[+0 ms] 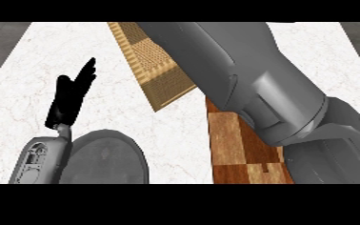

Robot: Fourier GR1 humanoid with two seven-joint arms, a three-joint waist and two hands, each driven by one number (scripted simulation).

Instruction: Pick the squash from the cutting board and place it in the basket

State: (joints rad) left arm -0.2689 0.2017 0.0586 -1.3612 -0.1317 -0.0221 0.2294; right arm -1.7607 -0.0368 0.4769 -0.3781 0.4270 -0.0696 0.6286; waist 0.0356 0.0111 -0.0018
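Note:
The woven basket [153, 64] lies at the counter's far middle, tan, with its right part hidden behind my right forearm [246, 76]. That forearm crosses from the lower right to the top edge, above the basket; its hand does not show. The wooden cutting board [235, 143] lies at the lower right, partly covered by the same arm. No squash can be seen anywhere. My left hand [69, 100] rests at the left, open, fingers straight and pointing up, holding nothing.
The white marble counter [175, 138] shows between the left hand and the cutting board and along the far left. My left forearm [42, 159] comes in at the lower left corner.

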